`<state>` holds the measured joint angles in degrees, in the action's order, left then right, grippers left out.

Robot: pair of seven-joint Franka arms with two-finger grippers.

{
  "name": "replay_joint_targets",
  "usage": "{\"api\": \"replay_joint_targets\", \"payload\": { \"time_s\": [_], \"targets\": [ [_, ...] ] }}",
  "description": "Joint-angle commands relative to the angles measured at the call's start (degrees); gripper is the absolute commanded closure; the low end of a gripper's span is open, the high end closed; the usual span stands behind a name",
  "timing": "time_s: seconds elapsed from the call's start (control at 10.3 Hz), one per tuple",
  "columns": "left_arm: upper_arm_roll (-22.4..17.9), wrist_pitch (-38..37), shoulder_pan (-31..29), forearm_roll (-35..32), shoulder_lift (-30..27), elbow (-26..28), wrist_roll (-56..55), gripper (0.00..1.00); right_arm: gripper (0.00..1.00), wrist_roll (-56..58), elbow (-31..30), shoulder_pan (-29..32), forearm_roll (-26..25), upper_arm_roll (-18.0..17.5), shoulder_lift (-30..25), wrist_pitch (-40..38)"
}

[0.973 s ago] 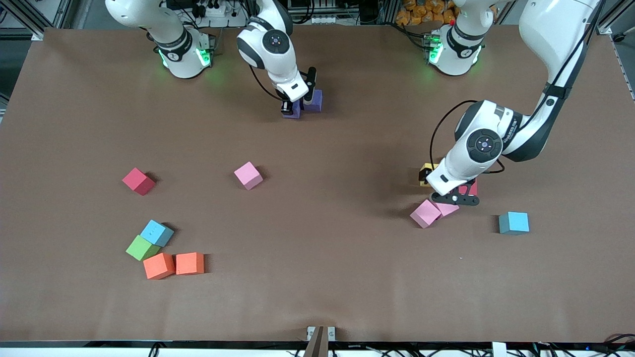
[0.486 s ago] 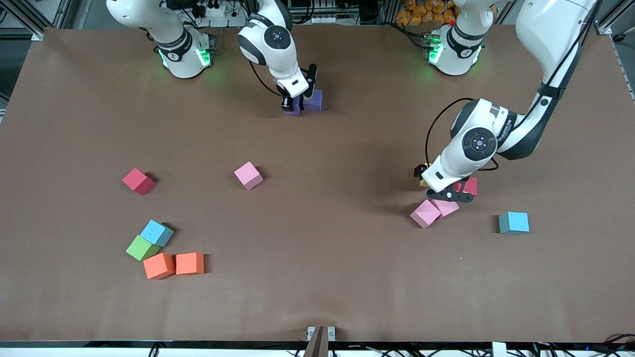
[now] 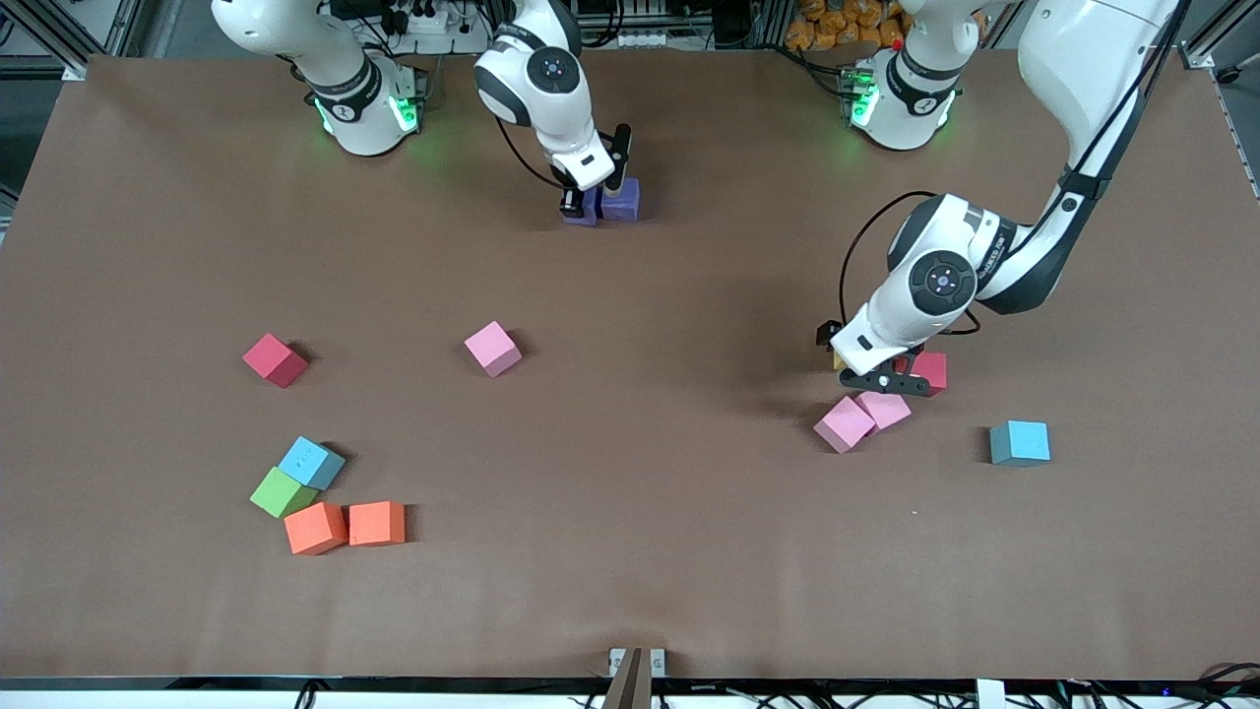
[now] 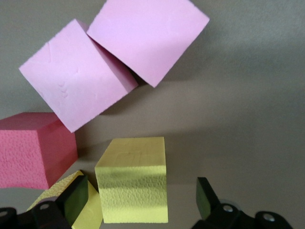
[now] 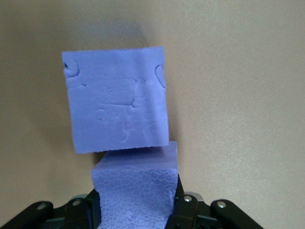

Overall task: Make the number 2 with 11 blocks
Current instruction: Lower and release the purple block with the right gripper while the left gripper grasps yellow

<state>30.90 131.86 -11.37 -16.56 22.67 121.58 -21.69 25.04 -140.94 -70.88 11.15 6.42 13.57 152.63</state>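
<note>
Orange pair of blocks [image 3: 345, 526] lies nearest the front camera on the brown bench [image 3: 630, 591], touching the green block [image 3: 282, 492] and a light blue block [image 3: 312, 462], at the right arm's end. A second blue block [image 3: 1020, 442] sits alone toward the left arm's end. Farther back come two touching pink blocks [image 3: 862, 418], a red block [image 3: 275, 359] and a lone pink block [image 3: 492, 348]. The left gripper [image 3: 868, 366] hangs with fingers spread wide above two yellow blocks [image 4: 132, 185], beside another red block [image 3: 928, 371]. Farthest, the right gripper [image 3: 592, 199] has its fingers closed on a purple block [image 5: 135, 191] touching the other purple block [image 5: 116, 112]. No number 2 is formed.
</note>
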Motion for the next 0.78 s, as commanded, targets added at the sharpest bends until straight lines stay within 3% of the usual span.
{"api": "replay_joint_targets", "payload": {
  "time_s": [0.0, 0.68],
  "targets": [
    [0.5, 1.0, -0.8, 1.2, -0.3, 1.1, 0.4, 0.00, 0.84, -2.4, -1.5, -2.0, 1.5, 0.3, -1.8, 0.4],
    [0.5, 1.1, -1.6, 1.2, 1.2, 0.9, -0.1, 0.00, 0.84, -4.0, -0.1, -2.1, 1.5, -0.6, -1.4, 0.8]
  ]
}}
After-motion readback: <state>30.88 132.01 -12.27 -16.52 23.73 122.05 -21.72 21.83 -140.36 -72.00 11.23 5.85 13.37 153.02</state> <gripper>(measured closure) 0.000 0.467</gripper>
